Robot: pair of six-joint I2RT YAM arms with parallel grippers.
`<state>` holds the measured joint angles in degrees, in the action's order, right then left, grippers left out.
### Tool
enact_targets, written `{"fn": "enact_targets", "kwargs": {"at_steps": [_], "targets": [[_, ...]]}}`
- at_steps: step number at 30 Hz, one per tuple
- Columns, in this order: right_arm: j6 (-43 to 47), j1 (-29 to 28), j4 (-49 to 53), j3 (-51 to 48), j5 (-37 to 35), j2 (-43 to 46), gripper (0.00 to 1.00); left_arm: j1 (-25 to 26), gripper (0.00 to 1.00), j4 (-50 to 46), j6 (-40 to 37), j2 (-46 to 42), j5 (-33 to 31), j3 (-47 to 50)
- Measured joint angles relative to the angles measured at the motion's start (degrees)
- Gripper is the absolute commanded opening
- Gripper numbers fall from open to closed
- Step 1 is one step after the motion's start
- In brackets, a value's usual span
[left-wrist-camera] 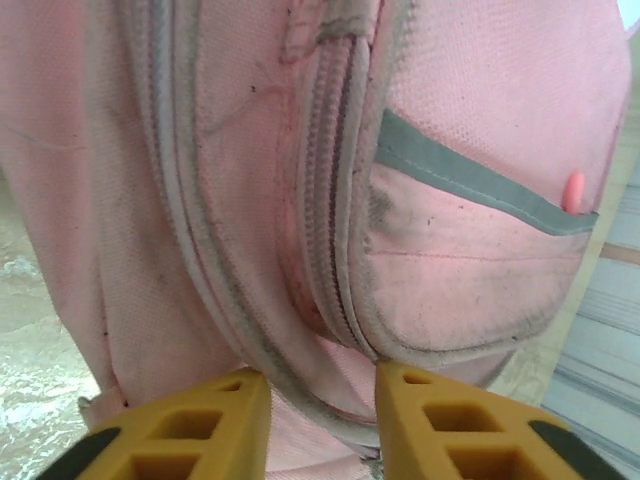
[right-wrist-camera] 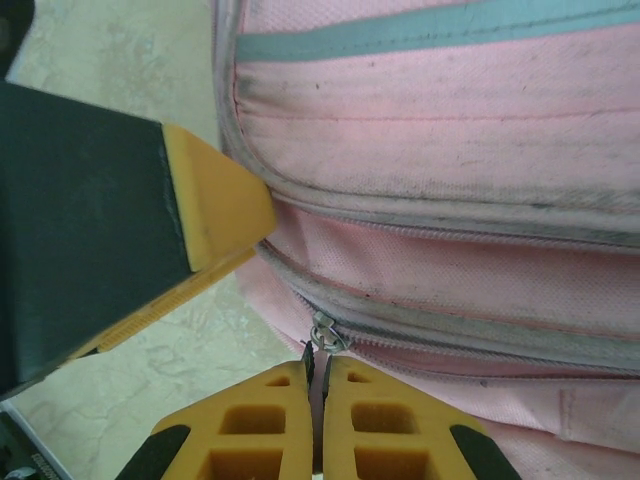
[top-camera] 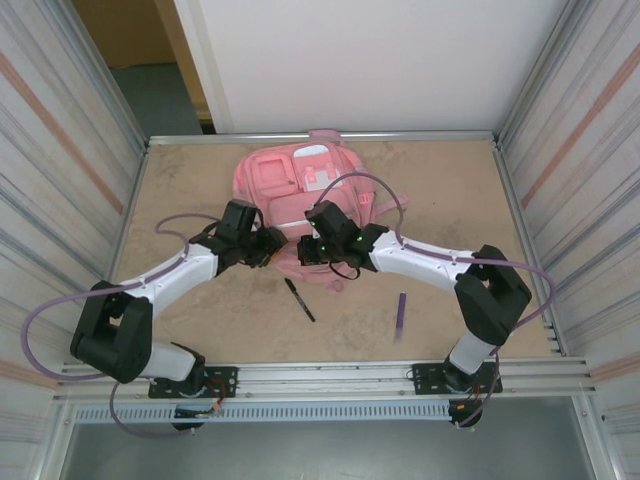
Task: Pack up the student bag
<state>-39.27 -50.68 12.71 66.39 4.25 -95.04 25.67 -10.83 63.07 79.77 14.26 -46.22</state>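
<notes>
My right pincer [right-wrist-camera: 318,378] is pressed narrow, its two yellow pads closed on the small silver metal zip pull [right-wrist-camera: 322,335] at the end of a grey zip line. My left pincer [left-wrist-camera: 322,388] stands partly apart, with a fold of cloth and a grey-edged seam lying between its yellow pads; I cannot tell whether they pinch that fold or only straddle it. From my right wrist I see one yellow fingertip [right-wrist-camera: 215,205] of the left pincer touching the cloth just above the zip pull.

All this cloth belongs to the large pink fabric student bag [top-camera: 290,175], which lies flat on the mottled sandy table [top-camera: 450,190], towards the far edge and near the middle, its front pockets facing up. Both pincers meet at its near end, side by side. A grey-trimmed pocket [left-wrist-camera: 470,260] on the bag has a small pink rounded tip [left-wrist-camera: 573,190] poking out of it.

On the table nearer my bases lie a slim black pen [top-camera: 299,299], just beside the bag's near end, and a purple pen [top-camera: 401,313] further to my right, apart from the bag
</notes>
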Motion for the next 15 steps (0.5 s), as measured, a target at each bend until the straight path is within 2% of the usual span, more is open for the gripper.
{"fn": "enact_targets", "kwargs": {"at_steps": [1, 3, 4, 15], "targets": [[0.59, 0.00, -0.07, -0.28, -0.42, 0.55, 0.00, -0.11, 0.21, 0.02, -0.11, 0.00, -0.28, 0.07], [1.75, -0.02, -0.22, -1.29, -1.29, 1.84, 0.00, -0.74, 0.02, 0.07, -0.63, 0.00, 0.00, 0.07], [2.47, -0.02, -0.24, -1.92, -1.64, 2.54, 0.00, -1.42, 0.00, 0.11, -1.20, 0.00, 1.01, 0.04], [8.63, 2.47, 0.61, -7.93, -6.51, 10.34, 0.00, -13.49, 0.00, -5.38, -11.61, -0.07, 13.62, -2.47]]}}
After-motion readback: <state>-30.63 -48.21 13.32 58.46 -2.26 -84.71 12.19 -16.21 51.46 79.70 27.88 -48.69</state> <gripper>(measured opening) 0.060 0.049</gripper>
